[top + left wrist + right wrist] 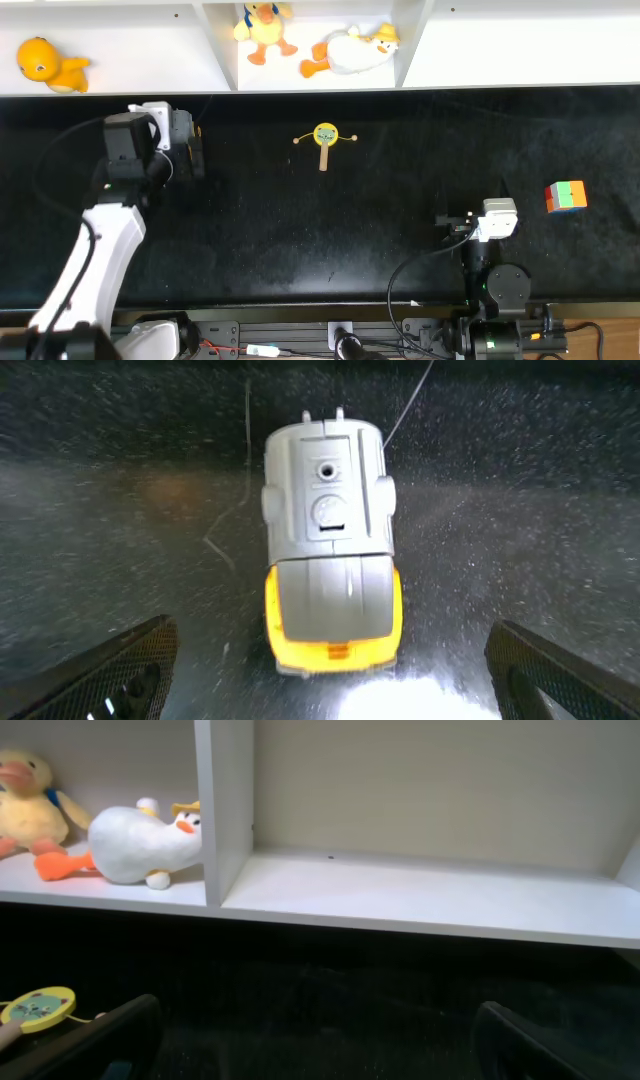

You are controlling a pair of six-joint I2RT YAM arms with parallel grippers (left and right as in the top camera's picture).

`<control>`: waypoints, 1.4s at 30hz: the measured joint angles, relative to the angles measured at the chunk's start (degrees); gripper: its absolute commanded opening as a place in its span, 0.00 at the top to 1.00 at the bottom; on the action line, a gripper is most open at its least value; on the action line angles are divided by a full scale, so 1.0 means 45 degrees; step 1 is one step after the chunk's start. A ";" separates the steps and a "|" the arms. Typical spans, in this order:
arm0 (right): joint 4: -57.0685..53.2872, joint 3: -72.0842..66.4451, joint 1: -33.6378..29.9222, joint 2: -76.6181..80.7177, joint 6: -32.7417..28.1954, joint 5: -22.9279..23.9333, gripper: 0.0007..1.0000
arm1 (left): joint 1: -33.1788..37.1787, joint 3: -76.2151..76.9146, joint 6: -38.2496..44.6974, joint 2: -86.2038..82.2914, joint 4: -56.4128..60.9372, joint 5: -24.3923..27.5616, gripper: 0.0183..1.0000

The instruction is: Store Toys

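Top view, read from left to right: a white shelf (420, 78) was seen along the far edge of a black tabletop (400, 250). In the shelf's left compartment a yellow duck (50, 63) was seen lying. In front of that compartment, on the left of the tabletop, the left hand (196, 152) was held over the surface. In the left wrist view its fingers (110, 670) were spread wide, and a grey and yellow toy (332, 540) was seen lying on the tabletop between them, touched by neither.

In the middle compartment a yellow plush duck (264, 28) was seated, and a white plush bird (350, 50) was laid on its side just to the right of it. On the tabletop in front of that compartment a small paddle drum toy (325, 140) was laid flat, well apart from both hands.

Farther right and nearer the arm bases, the right hand (452, 222) was held. In the right wrist view its fingers (100, 1040) were spread wide, nothing was held, and the hand was pointed toward the shelf. At the far right of the tabletop a coloured cube (565, 196) was seen, near the right hand but not touched by it.
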 measured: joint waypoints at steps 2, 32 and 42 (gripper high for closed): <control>-0.0015 0.0000 0.0000 0.0000 0.0000 0.0000 0.01 | 0.0000 0.0000 -0.0005 0.0471 0.0355 0.0044 0.00; -0.0005 0.0000 0.0000 0.0000 -0.0005 0.0005 0.00 | 0.0000 -0.0015 -0.0039 0.1375 0.0461 0.0374 0.58; -0.0010 0.0000 0.0000 0.0000 -0.0005 0.0000 0.01 | -0.0019 -0.0063 -0.0039 -0.1812 -0.1758 0.0262 0.58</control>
